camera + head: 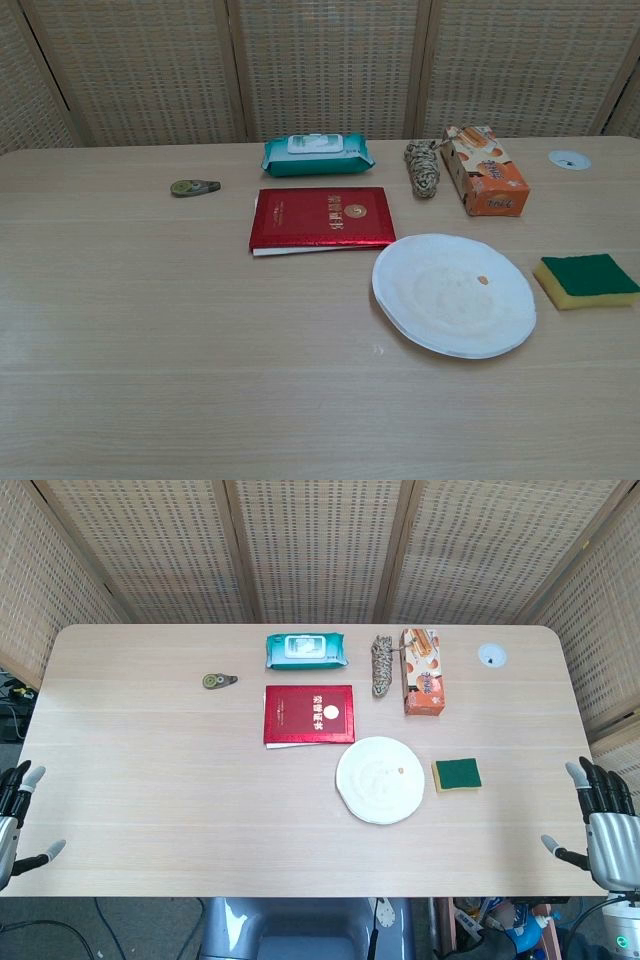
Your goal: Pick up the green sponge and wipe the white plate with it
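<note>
Left hand: the left hand [18,815] sits at the near left edge of the table [150,780], seen only in the head view. Its fingers are spread apart, the thumb held out to the side, and it holds nothing.
Right hand: the right hand [603,818] sits at the near right edge of the table, also seen only in the head view. Its fingers are spread, its thumb is out, and it holds nothing.
Sponge: one green sponge [456,774] with a yellow underside lies flat on the table, green side up, just to the right of the plate and apart from it. It lies well apart from both hands.
Plate: one round white plate [379,779] lies flat near the table's middle, with a small brownish spot on it.
Other things, one of each: a red booklet [309,714] behind the plate; a teal pack of wipes [306,651]; a coil of rope [381,663]; an orange box [421,670]; a small green tape dispenser [215,681] further left.
Backdrop: a woven folding screen [320,550] stands behind the table.
</note>
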Tool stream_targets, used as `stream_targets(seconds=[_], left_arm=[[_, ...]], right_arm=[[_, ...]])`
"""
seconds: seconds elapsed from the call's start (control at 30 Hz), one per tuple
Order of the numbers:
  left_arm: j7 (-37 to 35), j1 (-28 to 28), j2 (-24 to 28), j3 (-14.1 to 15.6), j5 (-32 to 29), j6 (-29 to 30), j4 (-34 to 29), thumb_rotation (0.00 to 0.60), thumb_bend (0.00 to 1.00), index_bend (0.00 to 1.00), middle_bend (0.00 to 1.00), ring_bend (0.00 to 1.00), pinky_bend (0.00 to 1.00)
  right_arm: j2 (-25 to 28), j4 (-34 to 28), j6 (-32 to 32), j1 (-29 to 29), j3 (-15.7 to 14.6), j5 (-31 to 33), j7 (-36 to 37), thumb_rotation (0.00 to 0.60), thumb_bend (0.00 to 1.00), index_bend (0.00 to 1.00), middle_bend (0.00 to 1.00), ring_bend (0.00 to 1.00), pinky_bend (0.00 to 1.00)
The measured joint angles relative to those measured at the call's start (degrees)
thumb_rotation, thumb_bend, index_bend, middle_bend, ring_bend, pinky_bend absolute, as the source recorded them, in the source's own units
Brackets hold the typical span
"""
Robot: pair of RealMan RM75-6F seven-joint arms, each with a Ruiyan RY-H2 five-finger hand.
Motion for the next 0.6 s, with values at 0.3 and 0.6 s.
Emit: stream_targets(seconds=[0.3,0.6], left_arm=[[0.5,-0.1,-0.2,-0.1,-0.3,-0.2,0.0,0.600,0.00,0.00,0.00,0.00,0.00],[2.4,-0.7,-1.6,-1.0,-1.7,-1.1,0.6,0.600,0.00,0.00,0.00,0.00,0.00]], right_arm=[[-0.4,0.4,-0.8,0.3,-0.3,-0.1,-0.4,0.600,0.00,0.00,0.00,0.00,0.00],[-3.7,6.3,-9.8,5.5,-0.8,-0.9,-3.2,0.600,0.00,0.00,0.00,0.00,0.00]])
